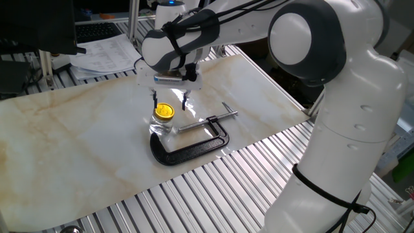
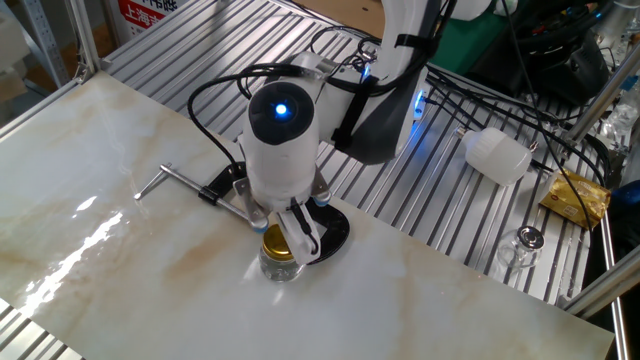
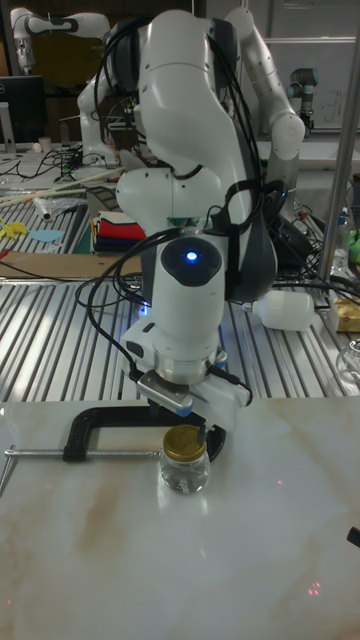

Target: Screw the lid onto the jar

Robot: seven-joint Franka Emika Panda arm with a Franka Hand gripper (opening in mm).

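At the left edge of the tall fixed view the silver screw bar of a black C-clamp (image 3: pixel 90 428) lies flat on the pale marbled bench (image 1: pixel 77 136), its frame running toward the centre. Just right of that, at the middle of the frame, a small clear glass jar (image 3: pixel 184 474) stands upright on the bench beside the clamp, with the round yellow screw lid (image 1: pixel 164 111) sitting on its mouth. Directly above hangs the white arm's gripper (image 1: pixel 170 101); its jaws are spread apart, one dark fingertip either side of the lid, neither clearly touching it
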